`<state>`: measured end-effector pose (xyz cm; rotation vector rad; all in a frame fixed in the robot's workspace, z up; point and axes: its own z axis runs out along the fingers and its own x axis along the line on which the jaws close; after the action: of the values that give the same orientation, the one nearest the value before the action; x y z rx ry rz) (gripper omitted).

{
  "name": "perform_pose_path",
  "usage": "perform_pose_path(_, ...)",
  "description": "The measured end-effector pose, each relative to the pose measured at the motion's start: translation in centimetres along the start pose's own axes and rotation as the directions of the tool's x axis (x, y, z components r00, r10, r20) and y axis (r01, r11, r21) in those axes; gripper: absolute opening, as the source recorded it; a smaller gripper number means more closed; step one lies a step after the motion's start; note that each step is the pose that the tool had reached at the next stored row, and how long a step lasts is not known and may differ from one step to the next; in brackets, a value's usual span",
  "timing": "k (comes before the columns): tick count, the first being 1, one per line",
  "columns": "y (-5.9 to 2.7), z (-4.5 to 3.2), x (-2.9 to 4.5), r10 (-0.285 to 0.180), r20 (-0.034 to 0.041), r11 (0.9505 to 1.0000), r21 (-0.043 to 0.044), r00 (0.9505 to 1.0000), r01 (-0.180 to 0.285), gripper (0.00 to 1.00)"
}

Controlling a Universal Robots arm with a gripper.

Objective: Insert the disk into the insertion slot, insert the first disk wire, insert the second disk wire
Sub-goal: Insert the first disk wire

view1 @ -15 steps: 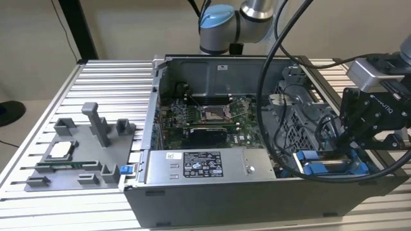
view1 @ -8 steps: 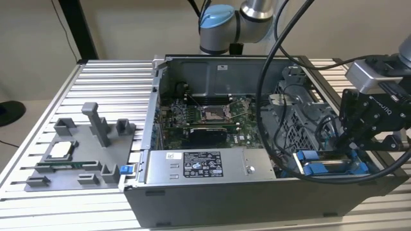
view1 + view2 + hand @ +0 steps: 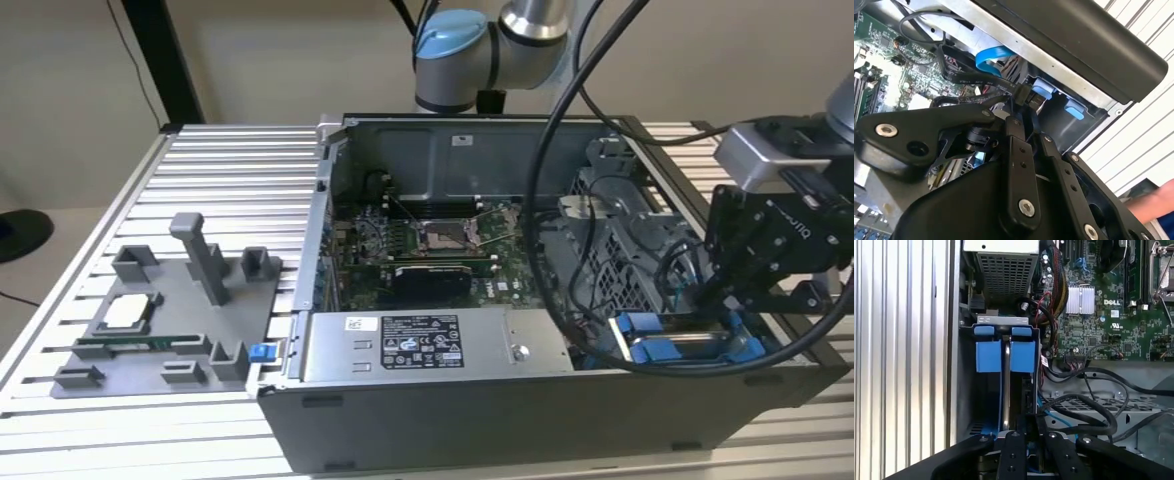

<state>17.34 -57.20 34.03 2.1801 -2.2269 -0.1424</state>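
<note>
Ribbed aluminium worktop (image 3: 200, 150). On the exterior view's left sits a grey plastic fixture tray with upright posts (image 3: 200, 330). In the middle is an open grey computer case (image 3: 507, 420) with a green motherboard (image 3: 427, 240) and a grey box with a black-and-white sticker (image 3: 334, 355). On the exterior view's right, the black gripper (image 3: 1024, 107) hangs over the grey perforated insertion slot (image 3: 627, 260). The silver-grey disk (image 3: 1005, 390) in its bright blue frame (image 3: 989, 356) sits edge-on inside the slot. In the second wrist view the fingers (image 3: 1015, 132) are narrow, pinching a small black plug (image 3: 1022, 92) on a flat black wire (image 3: 969, 77), just beside the slot's blue clips.
</note>
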Motion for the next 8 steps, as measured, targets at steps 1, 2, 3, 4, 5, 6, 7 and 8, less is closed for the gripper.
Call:
perform_pose_path(1,0.0,0.05,0.0,0.005,0.0004,1.0,0.0002,1.0,-0.005,0.0)
perform_pose_path(2,-0.01,0.11,0.01,0.011,0.0007,0.9999,0.0005,0.9999,-0.011,0.0)
perform_pose_path(3,-0.01,0.15,0.01,0.016,0.0007,0.9999,0.0008,0.9999,-0.016,0.0)
perform_pose_path(4,-0.02,0.24,0.02,0.022,0.0015,0.9998,0.0011,0.9998,-0.022,0.0)
perform_pose_path(5,-0.02,0.36,0.02,0.027,0.0022,0.9996,0.0012,0.9996,-0.027,0.0)
perform_pose_path(6,-0.03,0.47,0.03,0.032,0.0024,0.9995,0.0014,0.9995,-0.032,0.0)
perform_pose_path(7,-0.04,0.55,0.03,0.036,0.0019,0.9994,0.0017,0.9994,-0.036,0.0)
perform_pose_path(8,-0.05,0.63,0.04,0.04,0.0016,0.9992,0.0021,0.9992,-0.04,0.0)
